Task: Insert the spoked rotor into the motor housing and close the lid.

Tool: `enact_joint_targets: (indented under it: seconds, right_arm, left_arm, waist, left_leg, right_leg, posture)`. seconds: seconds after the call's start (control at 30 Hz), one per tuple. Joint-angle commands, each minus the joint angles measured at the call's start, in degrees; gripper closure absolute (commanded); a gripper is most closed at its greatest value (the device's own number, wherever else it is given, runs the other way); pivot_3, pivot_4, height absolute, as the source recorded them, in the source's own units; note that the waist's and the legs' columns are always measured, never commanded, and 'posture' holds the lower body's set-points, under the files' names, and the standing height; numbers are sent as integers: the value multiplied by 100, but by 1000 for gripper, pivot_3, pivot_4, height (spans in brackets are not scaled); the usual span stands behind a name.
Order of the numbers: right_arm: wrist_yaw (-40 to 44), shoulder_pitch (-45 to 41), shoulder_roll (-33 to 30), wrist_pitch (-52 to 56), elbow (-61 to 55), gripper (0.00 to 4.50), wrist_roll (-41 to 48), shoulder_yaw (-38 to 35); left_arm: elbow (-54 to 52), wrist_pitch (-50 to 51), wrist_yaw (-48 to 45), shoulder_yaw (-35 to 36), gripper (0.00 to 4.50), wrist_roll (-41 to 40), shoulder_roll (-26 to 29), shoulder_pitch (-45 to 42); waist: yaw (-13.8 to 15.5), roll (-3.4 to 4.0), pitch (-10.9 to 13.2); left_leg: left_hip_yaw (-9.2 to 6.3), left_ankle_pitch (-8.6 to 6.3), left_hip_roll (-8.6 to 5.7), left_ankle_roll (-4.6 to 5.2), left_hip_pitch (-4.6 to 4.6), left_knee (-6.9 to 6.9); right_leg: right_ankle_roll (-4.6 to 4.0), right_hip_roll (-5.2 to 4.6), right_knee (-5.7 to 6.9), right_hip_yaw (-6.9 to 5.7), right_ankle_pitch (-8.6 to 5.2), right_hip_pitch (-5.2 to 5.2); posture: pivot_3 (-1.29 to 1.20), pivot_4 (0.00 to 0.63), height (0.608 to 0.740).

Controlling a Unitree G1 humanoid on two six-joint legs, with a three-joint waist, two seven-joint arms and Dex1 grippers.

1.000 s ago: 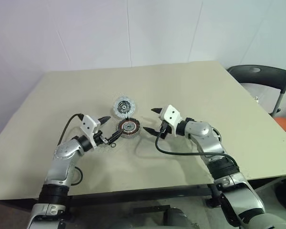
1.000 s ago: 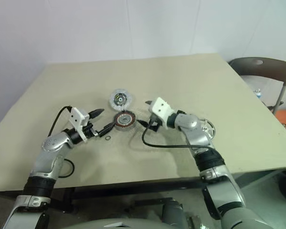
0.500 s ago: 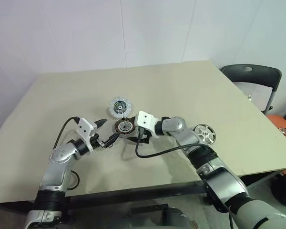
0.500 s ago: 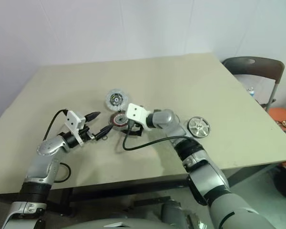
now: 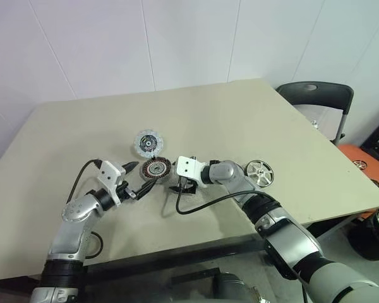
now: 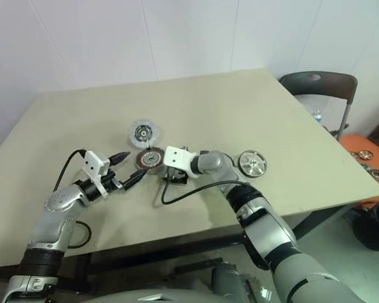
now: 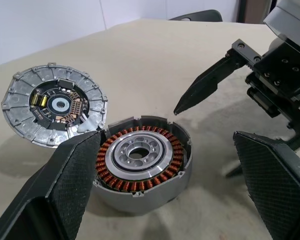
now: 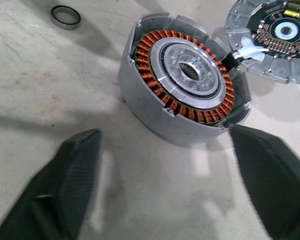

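- Nearest the robot, the left gripper point(image 5: 136, 180) hangs open and empty just left of the motor housing point(image 5: 156, 168), its fingers point(image 7: 70, 185) standing either side of the drum in the left wrist view without touching it.
- Beside the housing on the other side, the right gripper point(image 5: 179, 184) is also spread and holds nothing; its fingers point(image 8: 75, 165) point down at the table point(image 5: 240, 120) just short of the drum wall.
- Housing: a short grey drum, open top up, copper windings ringed round a bright metal core with a round bore (its axis stands upright, so the rotor should go in from above).
- Spoked rotor point(image 5: 259, 173): lying flat and shiny to the right of the right forearm, well apart from both claws. The right arm is plainly the nearer, though its claw points away from the wheel, so I judge it must swing back right to fetch it.
- Farthest, the lid point(image 5: 146, 142) lies just behind the housing, circuit side up, joined to it by a short white lead point(image 8: 250, 49).
- A small loose ring point(image 8: 65, 16) lies on the table near the drum.
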Motion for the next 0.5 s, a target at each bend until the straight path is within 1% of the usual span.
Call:
enact_joint_targets:
  seconds: [0.03, 0.17, 0.5]
  right_arm:
    - [-194, -79, 142, -138, -116, 394, 27, -93]
    - [-223, -157, 351, -26, -197, 394, 347, -359]
    - [-594, -443, 607, -304, 480, 394, -60, -132]
  left_arm:
    - [-257, 22, -35, 152, 0, -119, 133, -6]
    - [-204, 18, -77, 204, 0, -123, 215, 34]
    - [-140, -13, -70, 219, 0, -105, 219, 26]
  waist:
    - [2, 0, 0]
    - [-4, 0, 0]
    - [-6, 0, 0]
  left_leg:
    - [1, -1, 3, -1, 0, 0]
    - [14, 0, 9, -5, 0, 0]
    - [29, -1, 10, -4, -2, 0]
  right_leg:
    - [-1, 2, 0, 0, 0, -2]
    - [-11, 7, 1, 0, 7, -8]
    - [-19, 8, 2, -3, 12, -18]
  posture:
    - [0, 0, 740]
    - [0, 0, 740]
    - [0, 0, 740]
